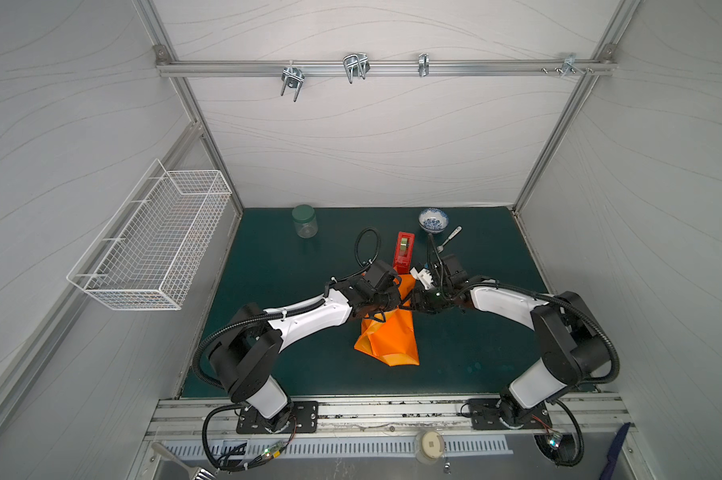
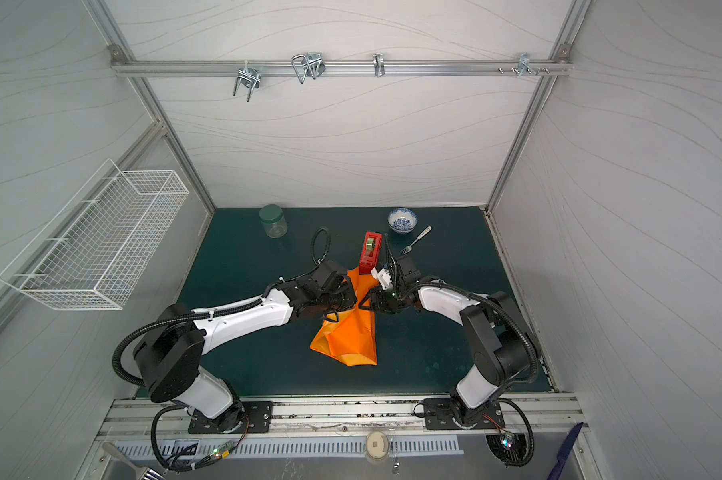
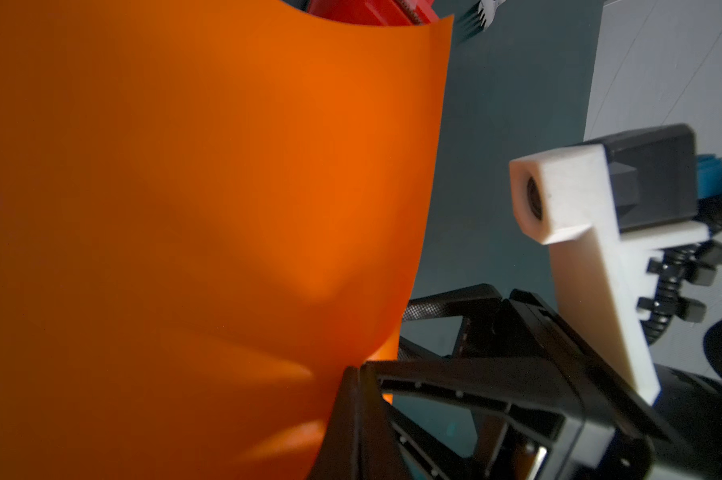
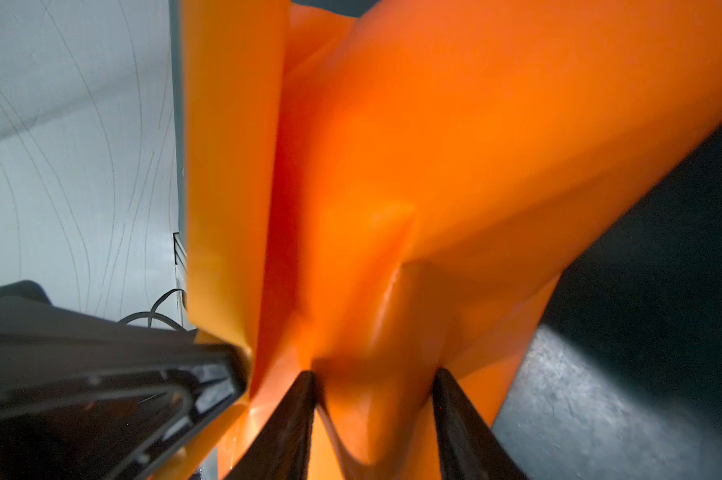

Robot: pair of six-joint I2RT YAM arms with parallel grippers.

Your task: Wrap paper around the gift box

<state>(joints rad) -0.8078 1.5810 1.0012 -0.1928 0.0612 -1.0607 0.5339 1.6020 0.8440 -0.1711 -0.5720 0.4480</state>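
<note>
The paper, orange, sits crumpled in a loose bundle mid-way on the green mat, its far end just beside the red tape dispenser. The gift box is hidden; position cannot be told. Left gripper: jaws fully closed, pinching a paper edge. Right gripper: jaws partway apart, pressed against both sides of a bulging paper fold. The grippers meet nearly tip to tip over the bundle's far end.

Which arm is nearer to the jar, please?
Left. The left arm lies on the jar's side of the paper; the right arm lies across the paper, farther off.
</note>
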